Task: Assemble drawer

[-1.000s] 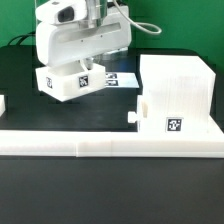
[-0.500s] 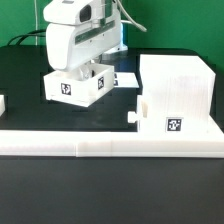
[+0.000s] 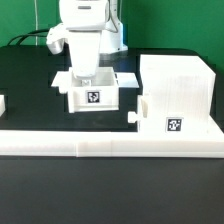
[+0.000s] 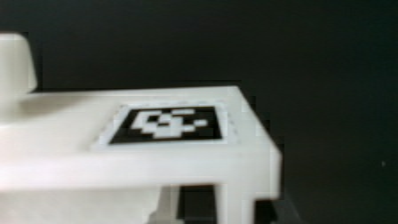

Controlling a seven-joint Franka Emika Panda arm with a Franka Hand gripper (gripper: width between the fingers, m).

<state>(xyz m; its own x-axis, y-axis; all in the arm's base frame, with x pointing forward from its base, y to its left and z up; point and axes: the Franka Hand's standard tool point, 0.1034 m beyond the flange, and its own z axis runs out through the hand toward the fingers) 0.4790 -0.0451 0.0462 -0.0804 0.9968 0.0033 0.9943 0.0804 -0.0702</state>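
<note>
The drawer's large cube-shaped housing (image 3: 178, 88) stands at the exterior view's right, with a tray box in its lower part whose knob (image 3: 133, 117) sticks out. My gripper (image 3: 86, 72) is shut on the wall of a second white tray box (image 3: 96, 97), which sits low over the table just beside the housing with its marker facing front. In the wrist view the same tray box (image 4: 107, 160) with its marker (image 4: 167, 124) takes up the lower left of the picture. My gripper (image 4: 231, 205) straddles its wall there.
A long low white border bar (image 3: 110, 144) runs across the front. A small white part (image 3: 2, 102) shows at the exterior view's left edge. The marker board (image 3: 128, 77) lies behind the held tray. Cables hang behind the arm.
My gripper has carried the tray box toward the exterior view's right, closer to the housing, and turned it so its marker faces front.
</note>
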